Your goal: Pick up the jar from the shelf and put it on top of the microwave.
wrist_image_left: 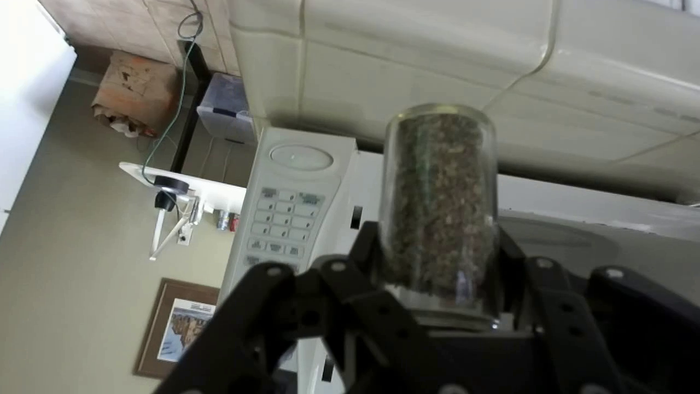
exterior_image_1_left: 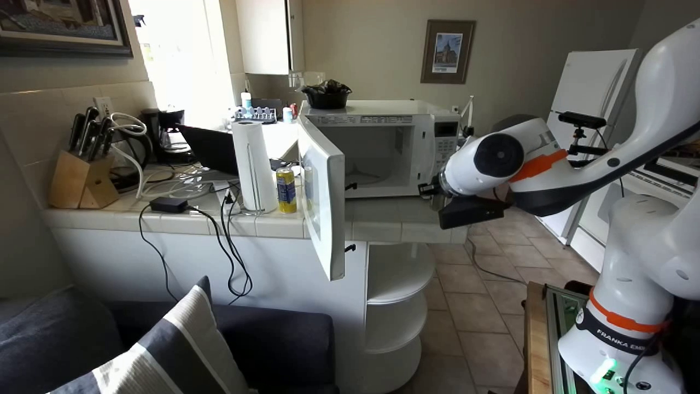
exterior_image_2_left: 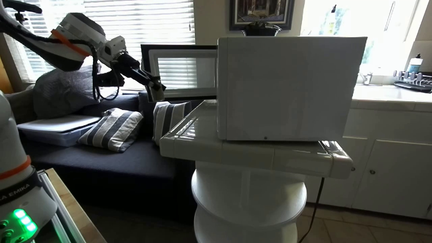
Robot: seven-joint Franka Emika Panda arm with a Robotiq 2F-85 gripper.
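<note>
Jar (wrist_image_left: 440, 210) shows filling (wrist_image_left: 437, 191) only in wrist view.

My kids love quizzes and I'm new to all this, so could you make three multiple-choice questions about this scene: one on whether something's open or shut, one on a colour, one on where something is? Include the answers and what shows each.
1. How does the door of the microwave stand?
A. Fully shut
B. Swung open
C. Completely detached

2. What colour are the lights on the robot's base?
A. Red
B. Blue
C. Green

3. Where is the jar?
A. Held in the claw
B. On top of the microwave
C. Inside the microwave

Answers:
1: B, since an exterior view shows it jutting outward, with the microwave's inside visible.
2: C, since they glow green in both exterior views.
3: A, since the wrist view shows it between the claw's fingers.
</note>
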